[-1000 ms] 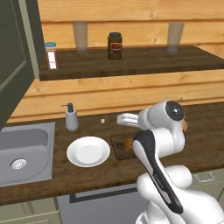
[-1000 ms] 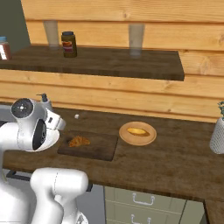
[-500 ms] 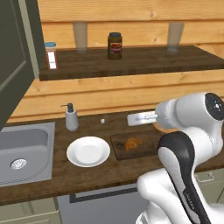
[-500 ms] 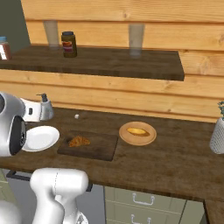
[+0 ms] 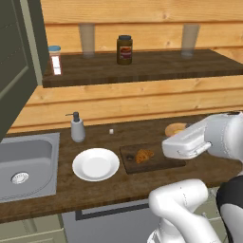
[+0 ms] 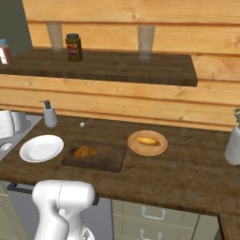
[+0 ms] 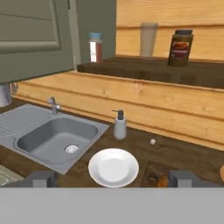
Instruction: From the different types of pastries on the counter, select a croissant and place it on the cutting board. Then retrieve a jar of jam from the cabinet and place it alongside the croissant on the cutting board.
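Note:
The croissant [image 5: 144, 155] [image 6: 85, 151] lies on the left part of the cutting board [image 5: 156, 163] [image 6: 105, 160], on the counter [image 6: 187, 173]. The other of the pastries [image 6: 147, 140], yellow-orange, rests on a tan round plate right of the board. In the hand view my gripper [image 7: 113, 179] is open, fingertips [image 7: 43, 178] wide apart with nothing between them, hovering above the counter and facing the sink and wall. The croissant [image 7: 162, 180] peeks beside the right fingertip. The cabinet [image 7: 35, 39] [image 5: 16, 61] hangs at upper left, its panel shut. The jar of jam is hidden.
A round white plate [image 5: 96, 164] [image 7: 113, 167] lies left of the board. Behind it stands a soap dispenser [image 5: 77, 127], beside the steel sink [image 5: 23, 159] [image 7: 57, 135]. The plank shelf holds a brown jar [image 5: 125, 49], two glasses [image 5: 87, 34] and a small bottle [image 5: 55, 60]. A white vase [image 6: 233, 145] stands far right.
The arm has swung and the hand has moved back, away from the wall. The croissant stays on the board.

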You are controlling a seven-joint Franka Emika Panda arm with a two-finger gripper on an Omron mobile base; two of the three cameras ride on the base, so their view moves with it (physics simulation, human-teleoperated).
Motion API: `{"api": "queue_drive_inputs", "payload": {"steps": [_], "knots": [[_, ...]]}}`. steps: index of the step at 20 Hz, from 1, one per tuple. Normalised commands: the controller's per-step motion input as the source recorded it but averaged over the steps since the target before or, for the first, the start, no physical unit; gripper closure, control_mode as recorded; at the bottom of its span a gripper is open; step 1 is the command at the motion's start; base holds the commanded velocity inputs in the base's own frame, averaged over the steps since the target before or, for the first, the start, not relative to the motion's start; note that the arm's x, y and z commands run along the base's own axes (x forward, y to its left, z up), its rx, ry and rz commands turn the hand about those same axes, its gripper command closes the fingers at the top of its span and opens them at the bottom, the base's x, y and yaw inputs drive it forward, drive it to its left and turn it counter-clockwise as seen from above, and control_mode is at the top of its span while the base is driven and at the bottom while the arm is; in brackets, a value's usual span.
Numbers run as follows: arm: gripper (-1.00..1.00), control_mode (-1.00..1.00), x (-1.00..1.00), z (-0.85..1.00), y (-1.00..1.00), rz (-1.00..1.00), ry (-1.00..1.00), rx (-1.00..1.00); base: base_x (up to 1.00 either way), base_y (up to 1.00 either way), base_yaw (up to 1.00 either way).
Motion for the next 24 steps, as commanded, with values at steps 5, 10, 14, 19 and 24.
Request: {"api": "queue_drive_inputs", "payload": {"steps": [5, 10, 14, 19, 24], "knots": [[-1.00, -1.00, -0.92, -0.03, 0.00, 0.10, -0.30, 0.00, 0.00, 0.00, 0.00], [-1.00, -1.00, -0.53, -0.01, 0.00, 0.05, -0.24, 0.00, 0.00, 0.00, 0.00], [-1.00, -1.00, -0.54, 0.00, 0.00, 0.06, -0.16, 0.00, 0.00, 0.00, 0.00], [-1.00, -1.00, -0.36, 0.00, 0.00, 0.01, -0.07, 0.00, 0.00, 0.00, 0.00], [-1.00, -1.00, -0.06, 0.00, 0.00, 0.00, 0.00, 0.00, 0.00, 0.00, 0.00]]}}
